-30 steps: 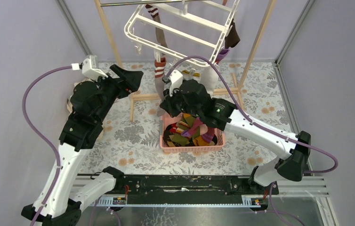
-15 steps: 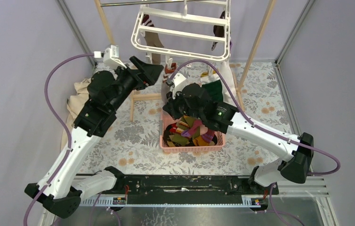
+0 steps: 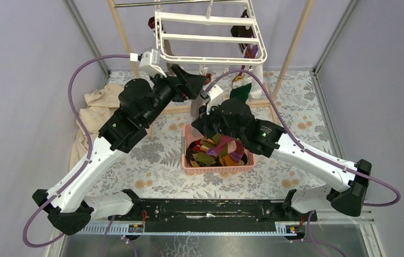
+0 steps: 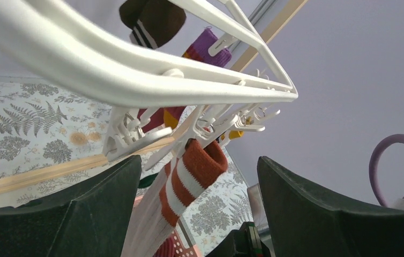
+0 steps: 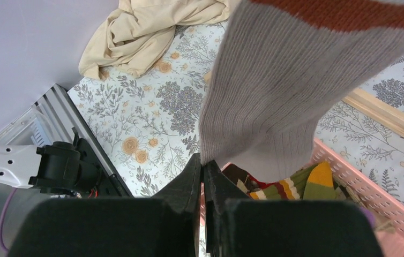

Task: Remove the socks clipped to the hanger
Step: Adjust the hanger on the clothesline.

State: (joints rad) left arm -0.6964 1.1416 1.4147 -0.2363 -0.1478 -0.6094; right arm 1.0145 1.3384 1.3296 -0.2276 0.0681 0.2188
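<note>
The white hanger (image 3: 210,37) hangs at the back from a rail. A grey sock with an orange-and-white striped cuff (image 4: 194,171) is clipped to its near bar. My left gripper (image 4: 197,206) is open, one finger on either side of that cuff and neither touching it. Lower down, my right gripper (image 5: 203,166) is shut on the bottom edge of the same grey sock (image 5: 275,96), above the basket. A brown sock (image 4: 154,19) and a purple sock (image 4: 205,45) hang from farther clips.
Under the right gripper stands a pink basket (image 3: 218,167) holding several loose socks. A beige cloth (image 3: 95,107) lies crumpled at the left. The wooden pole frame (image 3: 291,48) stands around the hanger, with its foot bar on the floral table.
My left arm has swung right and up to the hanger, bringing its open jaws round the striped cuff. The hanger has swung back and levelled. The right gripper stays shut on the sock.
</note>
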